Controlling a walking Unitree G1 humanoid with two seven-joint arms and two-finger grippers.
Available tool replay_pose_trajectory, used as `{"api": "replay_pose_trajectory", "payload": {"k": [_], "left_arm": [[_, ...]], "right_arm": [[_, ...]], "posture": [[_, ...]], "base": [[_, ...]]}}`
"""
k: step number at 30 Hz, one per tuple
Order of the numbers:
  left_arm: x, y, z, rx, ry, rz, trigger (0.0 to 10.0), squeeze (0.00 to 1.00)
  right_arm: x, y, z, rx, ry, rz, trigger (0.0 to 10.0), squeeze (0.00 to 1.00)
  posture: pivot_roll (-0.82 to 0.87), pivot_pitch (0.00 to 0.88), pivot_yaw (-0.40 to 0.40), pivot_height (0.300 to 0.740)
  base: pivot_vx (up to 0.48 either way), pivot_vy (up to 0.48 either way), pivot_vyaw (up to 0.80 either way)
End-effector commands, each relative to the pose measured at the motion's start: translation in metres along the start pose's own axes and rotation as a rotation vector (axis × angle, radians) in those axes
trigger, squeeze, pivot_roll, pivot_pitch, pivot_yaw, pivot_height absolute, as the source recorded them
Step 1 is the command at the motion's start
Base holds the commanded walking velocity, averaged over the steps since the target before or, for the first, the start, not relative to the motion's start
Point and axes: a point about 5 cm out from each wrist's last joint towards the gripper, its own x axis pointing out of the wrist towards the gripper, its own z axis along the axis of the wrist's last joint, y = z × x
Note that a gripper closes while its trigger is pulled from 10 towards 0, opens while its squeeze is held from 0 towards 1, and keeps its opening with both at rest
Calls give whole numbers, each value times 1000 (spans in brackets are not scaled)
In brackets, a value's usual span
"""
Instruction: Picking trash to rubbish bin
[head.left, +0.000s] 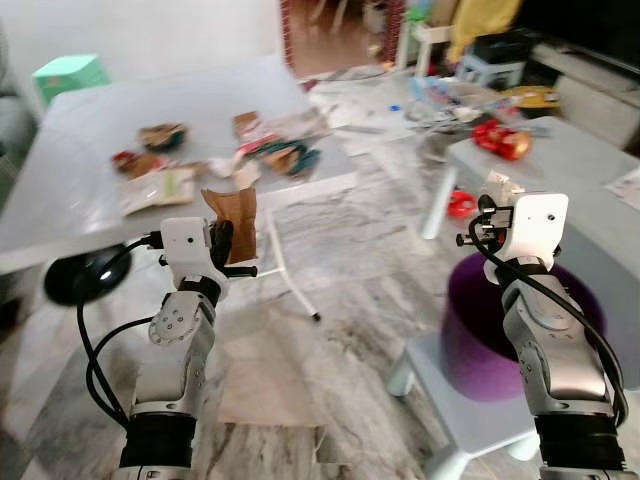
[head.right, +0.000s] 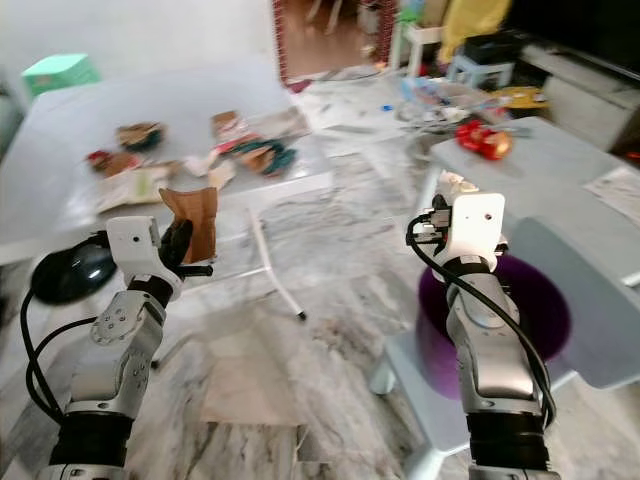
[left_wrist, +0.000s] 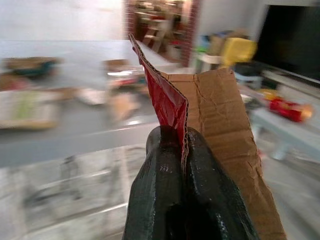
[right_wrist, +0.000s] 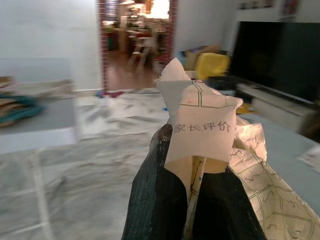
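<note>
Gripping cardboard scrap (left_wrist: 220, 125) and crumpled paper (right_wrist: 210, 135)

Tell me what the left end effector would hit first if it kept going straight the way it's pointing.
Probably the near edge of the grey table. The left end effector, shut on a cardboard scrap, points across bare floor toward that table and its litter. Depth is blurred, so this is a guess.

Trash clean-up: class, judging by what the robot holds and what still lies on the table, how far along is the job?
Done: nothing can be confirmed inside the purple bin. In hand: the left gripper is shut on a brown cardboard piece, the right gripper on crumpled printed paper, both held above the floor. Left: wrappers remain scattered on the grey table.
</note>
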Motion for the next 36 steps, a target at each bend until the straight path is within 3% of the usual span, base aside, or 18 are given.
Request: {"api": "replay_pose_trajectory", "payload": {"k": [1,36], "left_arm": [[2,5,1,16,7,2,10000,0],[6,11,0,44,31,34,10000,0]], "right_arm": [[1,5,3,3,-7,18,10000,0],[2,7,2,17,-12,8,10000,0]], "posture": [[-96,23,37,740],[-90,19,52,740]], "base": [[281,0,-800],[8,0,-777]]}}
